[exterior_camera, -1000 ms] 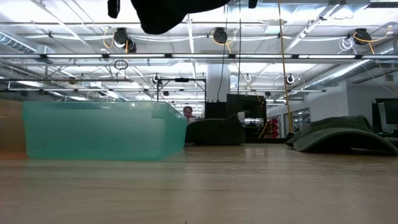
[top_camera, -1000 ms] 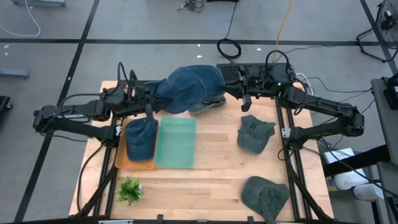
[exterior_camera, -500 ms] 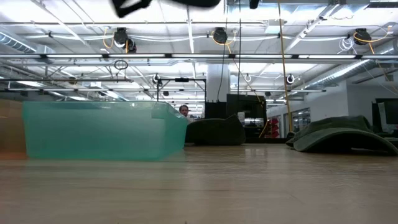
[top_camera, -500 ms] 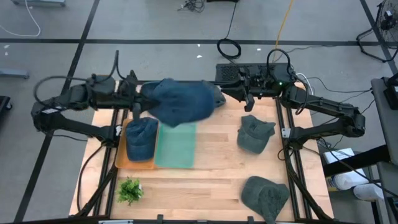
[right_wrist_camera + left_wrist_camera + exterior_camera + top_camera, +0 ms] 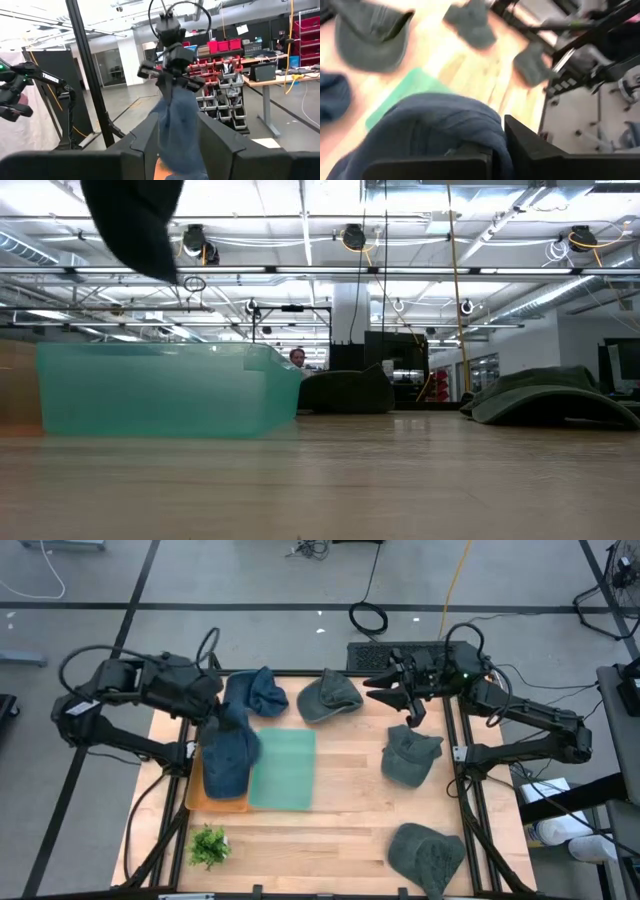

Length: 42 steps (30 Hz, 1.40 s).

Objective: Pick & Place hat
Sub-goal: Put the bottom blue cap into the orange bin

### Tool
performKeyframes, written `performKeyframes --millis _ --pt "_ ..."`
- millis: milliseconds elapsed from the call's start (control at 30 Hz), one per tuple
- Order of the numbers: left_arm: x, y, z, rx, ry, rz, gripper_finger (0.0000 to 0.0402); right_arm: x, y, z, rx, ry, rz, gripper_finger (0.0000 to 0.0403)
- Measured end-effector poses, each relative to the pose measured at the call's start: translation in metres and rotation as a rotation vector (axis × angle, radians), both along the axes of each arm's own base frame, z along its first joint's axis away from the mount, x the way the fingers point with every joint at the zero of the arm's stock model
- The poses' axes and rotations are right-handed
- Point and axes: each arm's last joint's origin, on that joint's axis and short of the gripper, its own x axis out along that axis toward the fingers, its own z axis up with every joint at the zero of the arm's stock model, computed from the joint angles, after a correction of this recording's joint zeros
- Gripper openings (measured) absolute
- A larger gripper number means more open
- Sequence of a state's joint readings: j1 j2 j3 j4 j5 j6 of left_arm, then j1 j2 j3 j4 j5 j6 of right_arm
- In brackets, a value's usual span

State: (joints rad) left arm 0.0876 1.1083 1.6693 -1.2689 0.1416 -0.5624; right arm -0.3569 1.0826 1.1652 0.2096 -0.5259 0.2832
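- Hanging from the left gripper, a blue hat droops limp down over the orange tray; its fingers are pinched shut on the denim.
- Just past that gripper toward the table's middle, a second bunch of blue cloth lies at the table's far edge; whether it is part of the held hat I cannot tell.
- Under the dangling hat and a little toward the middle sits the teal bin, touching the orange tray.
- Over by the right gripper, the jaws stand partly apart with nothing in them.
- One green hat lies just inward of that right gripper, another green cap directly below it.
- Well away from both grippers, a third green hat and a small plant sit at the near edge.
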Motion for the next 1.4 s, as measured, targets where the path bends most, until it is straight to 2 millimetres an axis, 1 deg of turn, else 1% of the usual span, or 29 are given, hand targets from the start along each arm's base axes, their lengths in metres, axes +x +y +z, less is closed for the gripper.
performKeyframes --millis 200,467,600,800,1033,1233,1400 --pt "0.003 -0.004 -0.011 -0.035 0.17 -0.012 0.002 -0.002 0.001 0.001 -0.018 -0.009 -0.003 0.0118" --pt "-0.002 -0.015 -0.022 -0.102 0.348 -0.122 0.002 -0.002 0.001 0.001 -0.038 -0.011 -0.007 0.0118" --pt "-0.004 -0.02 -0.021 -0.101 0.345 -0.16 0.002 -0.002 0.001 0.001 -0.042 -0.012 -0.008 0.0119" --pt "-0.004 -0.031 -0.021 -0.104 0.346 -0.27 0.002 -0.002 0.001 0.001 -0.038 -0.012 -0.007 0.0119" --pt "-0.005 -0.04 -0.021 -0.114 0.363 -0.272 0.002 -0.002 0.001 0.001 -0.036 -0.011 -0.007 0.0119" --pt "-0.009 -0.053 -0.021 -0.093 0.351 -0.453 0.002 -0.002 0.001 0.001 -0.035 -0.012 -0.006 0.0119" --pt "-0.012 -0.062 -0.021 -0.072 0.352 -0.515 0.002 -0.003 0.001 0.002 -0.036 -0.014 -0.005 0.0119"
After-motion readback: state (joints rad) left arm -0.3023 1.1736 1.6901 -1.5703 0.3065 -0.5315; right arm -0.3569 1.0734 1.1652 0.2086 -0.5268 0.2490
